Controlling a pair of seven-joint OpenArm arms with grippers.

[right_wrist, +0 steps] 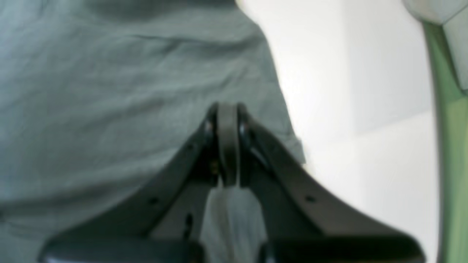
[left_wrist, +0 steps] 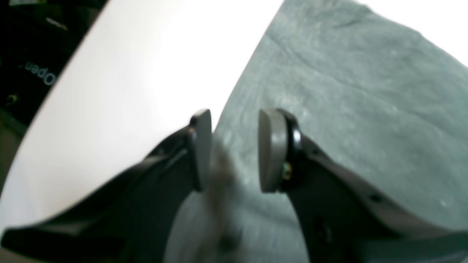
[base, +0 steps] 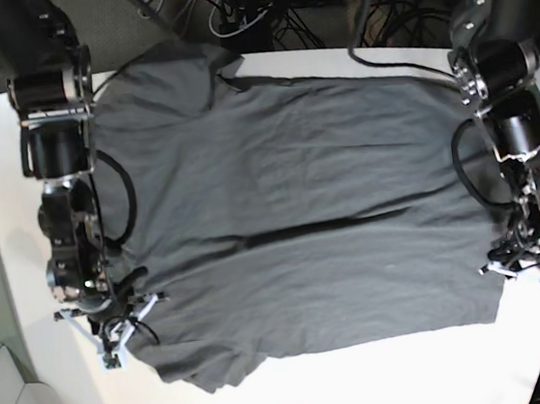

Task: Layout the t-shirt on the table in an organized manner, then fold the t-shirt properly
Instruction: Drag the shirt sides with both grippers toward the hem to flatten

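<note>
T-shirt (base: 302, 228) spread across table (base: 6, 193); right gripper (right_wrist: 227, 146) shut and empty above it, left gripper (left_wrist: 234, 149) parted above opposite edge, also empty.

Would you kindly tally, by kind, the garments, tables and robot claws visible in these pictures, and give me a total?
Garments: 1, the dark charcoal-grey short-sleeved cloth t-shirt
Tables: 1, the large white smooth-topped table
Claws: 2, the left claw, jaws apart, and the right claw, shut on nothing above the shirt
Total: 4
</note>
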